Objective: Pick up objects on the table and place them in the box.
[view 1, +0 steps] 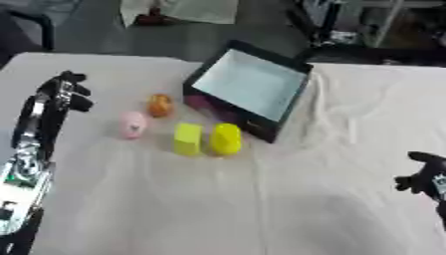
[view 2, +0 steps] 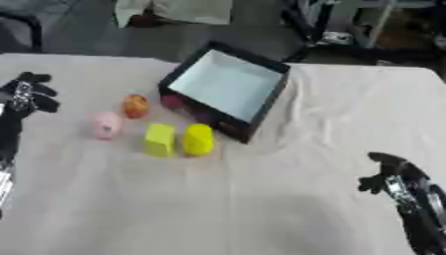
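Note:
A black box (view 1: 296, 97) with a pale inside stands tilted at the back middle of the table. In front of its left wall lie an orange round object (view 1: 160, 105), a pink object (view 1: 132, 124), a yellow block (view 1: 187, 139) and a rounded yellow object (view 1: 226, 139). A dark purplish thing (view 1: 198, 103) shows against the box's left wall. My left hand (view 1: 69, 92) hovers at the far left, left of the orange object, fingers open and holding nothing. My right hand (view 2: 390, 172) is at the lower right, far from the objects, its fingers open and empty.
The table is covered with a wrinkled cream cloth (view 1: 348, 164). Beyond its far edge are a dark floor, a pale sheet (view 1: 178, 10) and metal stands (view 1: 340, 22).

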